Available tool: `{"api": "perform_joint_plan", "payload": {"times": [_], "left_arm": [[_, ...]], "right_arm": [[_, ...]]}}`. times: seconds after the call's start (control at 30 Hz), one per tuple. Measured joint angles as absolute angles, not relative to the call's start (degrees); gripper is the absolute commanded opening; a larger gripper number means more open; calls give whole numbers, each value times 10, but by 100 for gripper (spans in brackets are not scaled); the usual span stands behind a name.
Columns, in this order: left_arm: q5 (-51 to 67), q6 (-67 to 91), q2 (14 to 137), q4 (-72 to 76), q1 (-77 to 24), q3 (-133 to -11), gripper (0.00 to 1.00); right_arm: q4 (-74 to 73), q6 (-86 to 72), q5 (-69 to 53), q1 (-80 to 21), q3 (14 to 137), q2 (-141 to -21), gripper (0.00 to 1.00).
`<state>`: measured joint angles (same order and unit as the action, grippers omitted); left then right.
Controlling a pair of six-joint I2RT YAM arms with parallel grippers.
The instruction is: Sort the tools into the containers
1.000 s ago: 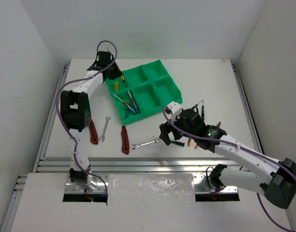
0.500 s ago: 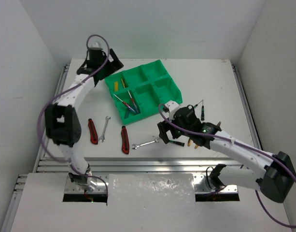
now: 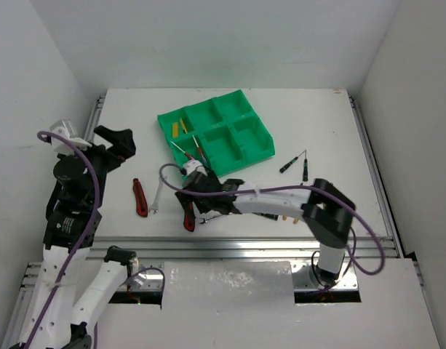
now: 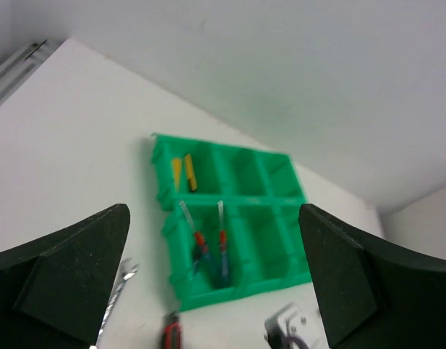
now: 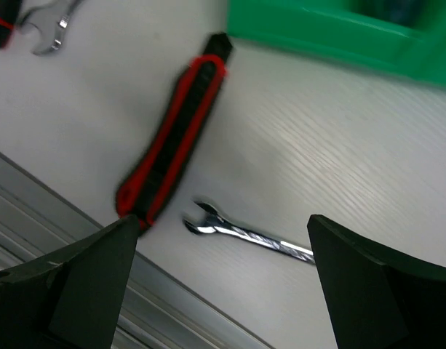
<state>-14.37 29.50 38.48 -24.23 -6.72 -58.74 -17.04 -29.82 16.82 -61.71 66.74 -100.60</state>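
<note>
**Tools lying partly in green tray (image 4: 241,289), partly on tabletop (image 3: 317,116)**

At the lower centre of the overhead view, the right end effector (image 5: 223,222) is hanging low over the tabletop. Its jaws are standing wide apart and gripping nothing. In its wrist view a red-handled knife (image 5: 175,142) is lying slanted, left of centre. A silver open-end wrench (image 5: 244,234) is lying near the knife's lower end, not touching it. Both are sitting just below the near wall of the green tray, which is filling the upper right of that view.

Further left in the overhead view, a second red-handled knife (image 3: 140,198) and a second wrench (image 3: 157,195) are lying side by side on the tabletop. Right of the tray, two thin screwdrivers (image 3: 292,164) are lying close together.

The left end effector (image 3: 118,142) is hanging at the left edge of the overhead view, well apart from the tray, released and empty. Its wrist camera is looking down at the tray. Two yellow tools (image 4: 183,171), too small to identify, are lying in the upper left compartment. Several screwdrivers with red and blue handles (image 4: 208,246) are lying in the compartment directly below. The other four compartments are showing only green.
</note>
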Motion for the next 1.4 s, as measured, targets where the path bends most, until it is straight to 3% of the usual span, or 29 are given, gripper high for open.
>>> {"api": "perform_joint_plan", "payload": {"times": [0.13, 0.33, 0.43, 0.53, 0.57, 0.67, 0.73, 0.97, 1.17, 1.4], "left_arm": [[-163, 256, 338, -277, -67, -533, 100], [-191, 246, 258, -304, -67, -458, 100], [-193, 244, 252, -300, -67, -458, 100], [-192, 242, 250, -300, -67, -458, 100], [-192, 242, 249, -300, -67, -458, 100], [-192, 242, 243, -300, -67, -458, 100], [-193, 242, 238, -299, -67, -457, 100], [-146, 256, 260, -297, -67, -456, 100], [122, 346, 281, -161, -67, -351, 100], [288, 464, 298, 16, -68, -270, 99]], "right_arm": [[-170, -317, 182, -644, 775, -1123, 88], [-190, -335, 191, -656, 817, -1211, 70], [-195, -342, 189, -656, 847, -1237, 50], [-193, -346, 178, -656, 859, -1246, 36], [-191, -348, 175, -655, 860, -1247, 26], [-184, -350, 163, -655, 859, -1247, 16], [-171, -349, 153, -655, 847, -1240, 1], [-87, -319, 98, -655, 680, -1085, 0], [36, -261, 95, -655, 530, -843, 0], [90, -227, 109, -655, 488, -749, 0]]}}
